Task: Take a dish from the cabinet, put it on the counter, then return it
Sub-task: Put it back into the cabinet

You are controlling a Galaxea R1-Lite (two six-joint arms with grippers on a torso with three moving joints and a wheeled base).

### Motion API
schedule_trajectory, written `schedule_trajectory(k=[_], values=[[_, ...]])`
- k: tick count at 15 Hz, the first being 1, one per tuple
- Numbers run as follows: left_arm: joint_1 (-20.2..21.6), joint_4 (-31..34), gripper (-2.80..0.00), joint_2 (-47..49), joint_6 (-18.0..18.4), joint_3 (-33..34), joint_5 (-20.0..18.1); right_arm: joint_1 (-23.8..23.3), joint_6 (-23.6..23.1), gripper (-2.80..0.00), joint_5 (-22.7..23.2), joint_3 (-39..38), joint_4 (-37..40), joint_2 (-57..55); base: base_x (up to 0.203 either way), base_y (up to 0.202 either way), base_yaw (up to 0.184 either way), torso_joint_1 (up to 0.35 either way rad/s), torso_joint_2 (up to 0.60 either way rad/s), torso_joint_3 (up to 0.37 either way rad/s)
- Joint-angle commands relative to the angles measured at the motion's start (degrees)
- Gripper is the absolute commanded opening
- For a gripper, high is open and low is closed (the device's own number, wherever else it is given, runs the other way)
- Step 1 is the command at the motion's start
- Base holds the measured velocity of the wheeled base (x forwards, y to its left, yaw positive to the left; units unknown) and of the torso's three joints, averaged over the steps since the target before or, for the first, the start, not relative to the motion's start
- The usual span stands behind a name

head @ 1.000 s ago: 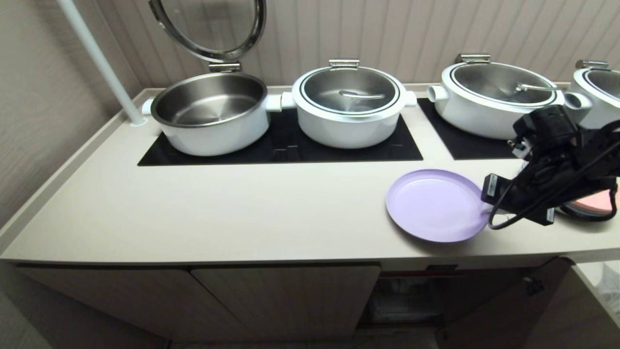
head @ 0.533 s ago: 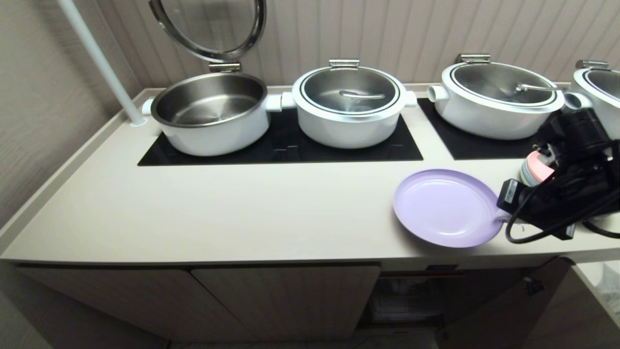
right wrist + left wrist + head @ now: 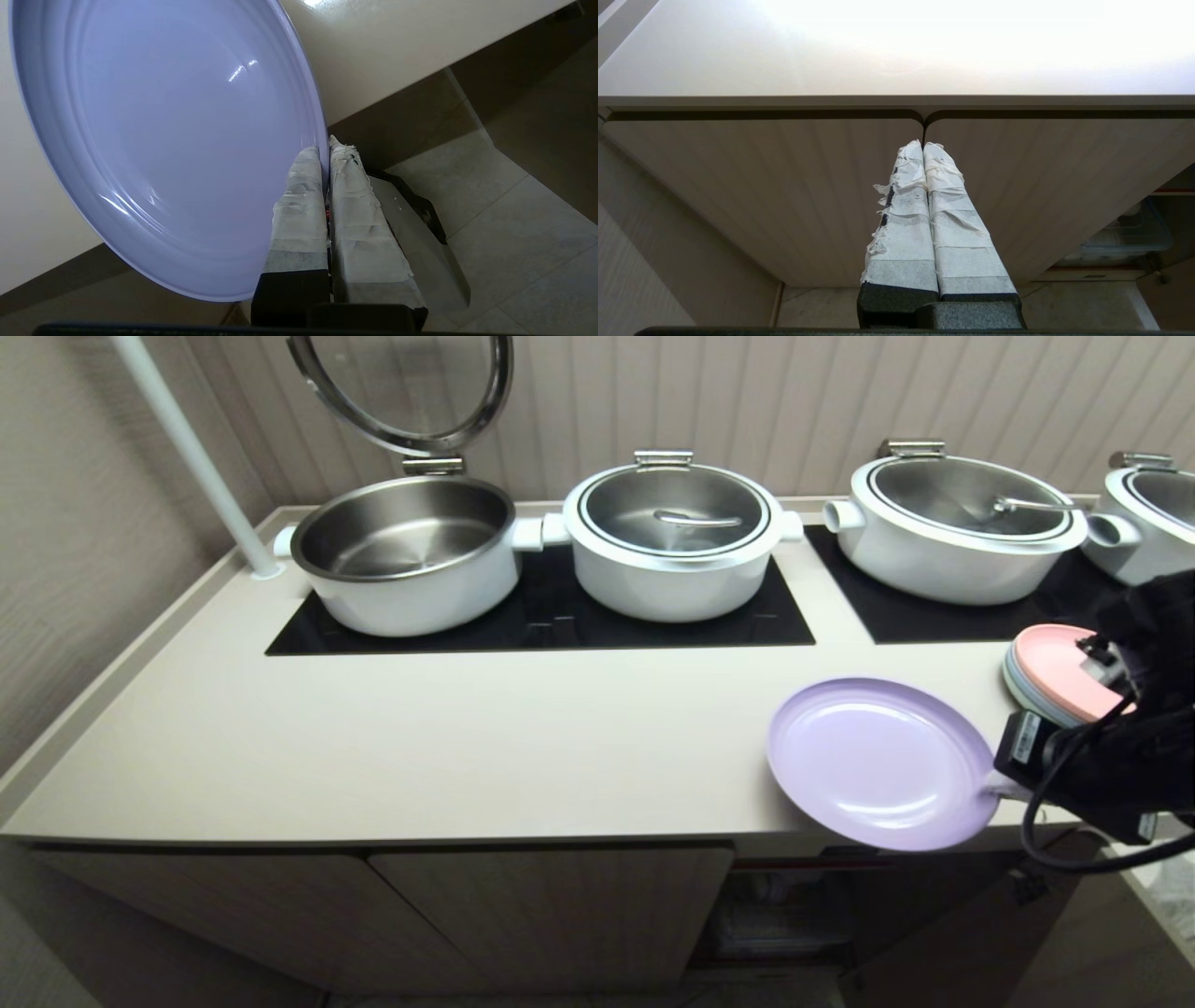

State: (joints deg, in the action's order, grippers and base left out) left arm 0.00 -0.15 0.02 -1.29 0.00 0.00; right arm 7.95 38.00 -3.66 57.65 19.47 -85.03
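Note:
The lavender dish (image 3: 882,763) hangs over the front edge of the beige counter (image 3: 467,747), lifted and slightly tilted. My right gripper (image 3: 997,791) is shut on the dish's right rim; in the right wrist view the dish (image 3: 173,140) fills much of the left half of the frame and the rim sits pinched in the right gripper (image 3: 327,142). Below the counter the cabinet (image 3: 784,915) stands open, its door (image 3: 971,933) swung out to the right. My left gripper (image 3: 923,144) is shut and empty, parked low in front of the closed cabinet doors (image 3: 784,186).
Several white pots (image 3: 672,541) stand on black glass panels (image 3: 560,616) at the back of the counter; the leftmost pot (image 3: 406,551) has its lid (image 3: 401,387) raised. A stack of pink and pastel plates (image 3: 1055,672) sits right of the dish. A white pole (image 3: 191,457) rises at back left.
My right gripper has drawn the dish toward the counter's front edge and to the right, so that it now overhangs the edge. The stack of plates has come into view behind the arm.

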Motion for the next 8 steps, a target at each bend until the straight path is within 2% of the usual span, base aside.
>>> schedule_trajectory(k=[1, 5, 8], values=[[0.0, -0.03, -2.8, -0.02, -0.03, 0.0, 0.0, 1.51, 0.57, -2.8, -0.03, -4.27, -1.55, 5.18, 0.0, 0.0, 0.0, 0.0, 0.0, 0.0], [0.0, -0.03, -2.8, -0.02, -0.03, 0.0, 0.0, 4.95, 0.52, -2.8, -0.09, -11.6, -2.04, 11.05, 0.0, 0.0, 0.0, 0.0, 0.0, 0.0], [0.0, -0.03, -2.8, -0.02, -0.03, 0.0, 0.0, 5.79, 0.37, -2.8, -0.1, -15.1, -1.76, 14.95, 0.0, 0.0, 0.0, 0.0, 0.0, 0.0]])
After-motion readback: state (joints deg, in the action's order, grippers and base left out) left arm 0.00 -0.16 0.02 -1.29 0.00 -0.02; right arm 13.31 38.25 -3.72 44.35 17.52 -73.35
